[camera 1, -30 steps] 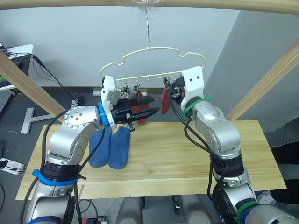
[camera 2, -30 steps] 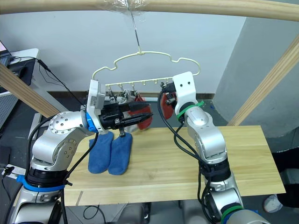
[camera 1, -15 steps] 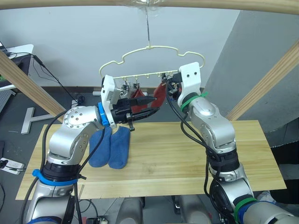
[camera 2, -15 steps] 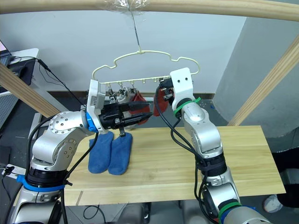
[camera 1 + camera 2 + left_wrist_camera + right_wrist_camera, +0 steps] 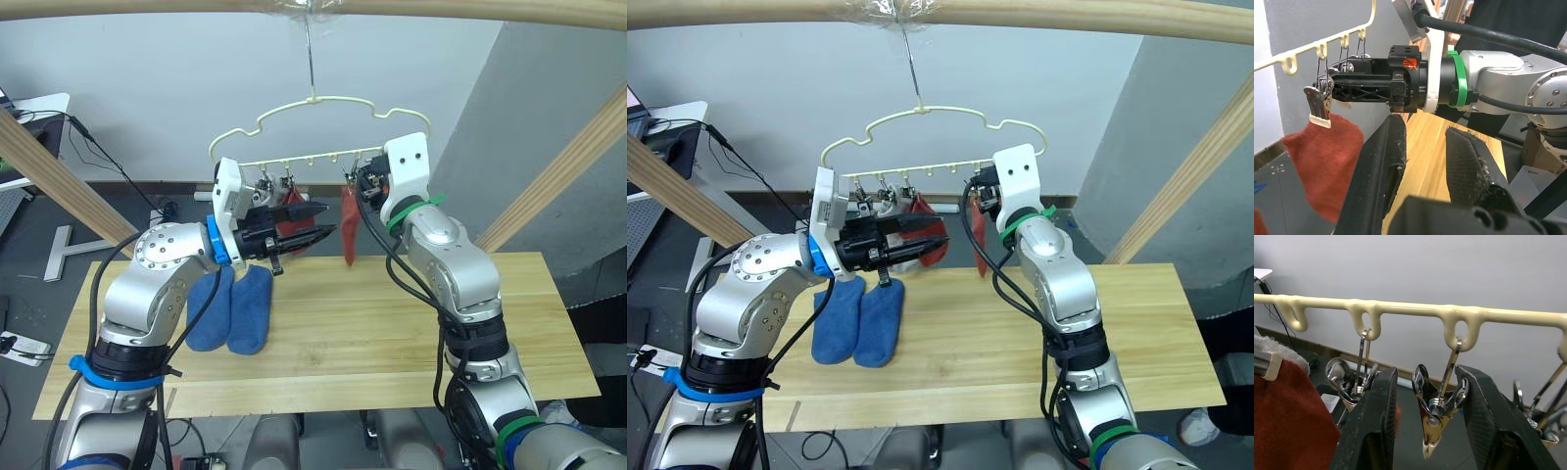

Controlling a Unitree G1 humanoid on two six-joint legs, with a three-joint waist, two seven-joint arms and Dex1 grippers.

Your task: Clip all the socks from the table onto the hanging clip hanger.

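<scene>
Beneath a wooden pole (image 5: 313,8), the pale-yellow clip hanger (image 5: 318,127) hangs by its hook, both arms raised to its lower bar. The right gripper (image 5: 1425,431) stands with its fingers (image 5: 1374,426) partly open on either side of a free metal clip (image 5: 1436,406) dangling from a loop of the bar, the clip between them and touching neither. A rust-red sock (image 5: 349,227) hangs straight down just beside that gripper; what holds its top cannot be made out. The left gripper (image 5: 315,223) points toward the hanger's middle with its fingers (image 5: 1382,171) parted, holding nothing, close below the clips at the bar's left end. There a second rust-red sock (image 5: 1327,156) hangs from a clip (image 5: 1316,100) that bites a pale tab at its cuff, and a bit of light-grey fabric (image 5: 1273,350) shows beside it. On the plank table (image 5: 411,323), two blue socks (image 5: 235,308) lie side by side near the left end, toes toward the front edge, touching along their length. The rest of the clips hang bare along the bar.
</scene>
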